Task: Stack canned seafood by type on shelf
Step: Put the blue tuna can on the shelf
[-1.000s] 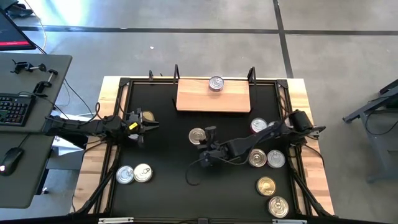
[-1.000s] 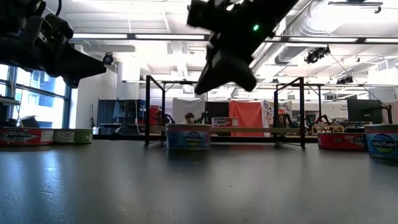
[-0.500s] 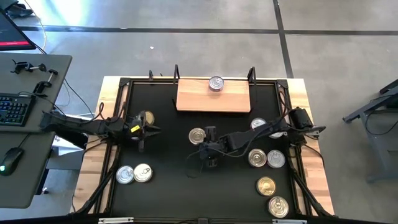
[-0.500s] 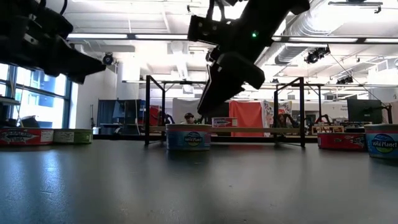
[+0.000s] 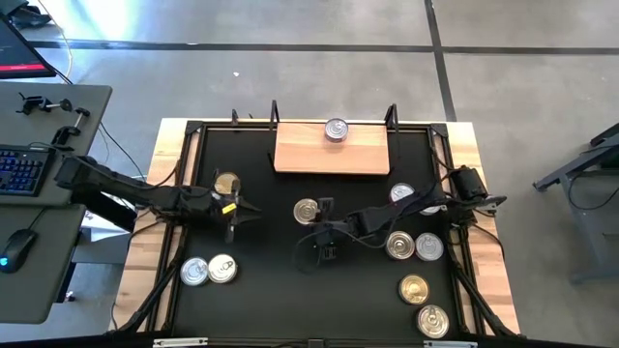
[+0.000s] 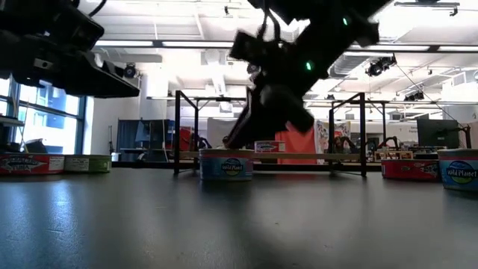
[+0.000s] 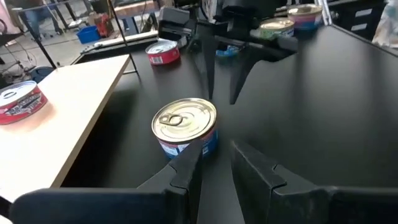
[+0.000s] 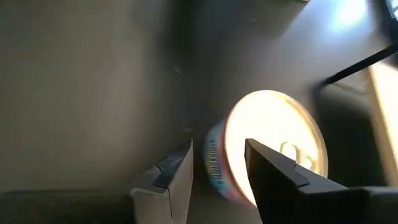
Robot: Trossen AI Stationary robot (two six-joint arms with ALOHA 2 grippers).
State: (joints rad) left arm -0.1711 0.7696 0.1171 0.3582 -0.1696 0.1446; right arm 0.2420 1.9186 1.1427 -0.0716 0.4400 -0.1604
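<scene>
A silver-lidded, blue-sided tin [image 5: 307, 211] [image 7: 185, 127] [image 6: 226, 163] stands on the black tabletop, below the shelf [image 5: 332, 150]. My right gripper [image 5: 325, 218] [image 8: 217, 165] hangs open just above and beside this tin [image 8: 273, 149], tilted, with one finger over the lid's edge in its wrist view. The low view shows its tips [image 6: 237, 134] slightly above the lid. My left gripper [image 5: 244, 208] [image 7: 214, 165] is open, level, pointing at the same tin from the table's left, short of it. One red-sided tin [image 5: 336, 129] [image 7: 22, 102] rests on the shelf.
A gold tin [image 5: 226, 184] sits just behind my left gripper. Two silver tins [image 5: 208, 270] lie near the table's left front. Several tins [image 5: 414, 246] [image 5: 402, 193] [image 5: 414, 288] [image 5: 432, 320] lie on the right side under my right arm. Thin black posts [image 5: 275, 111] [image 5: 392, 114] flank the shelf.
My left gripper has moved toward the table's right, away from the gold tin and toward the central tin. My right gripper has come down and tipped toward that tin's top. No tin has moved.
</scene>
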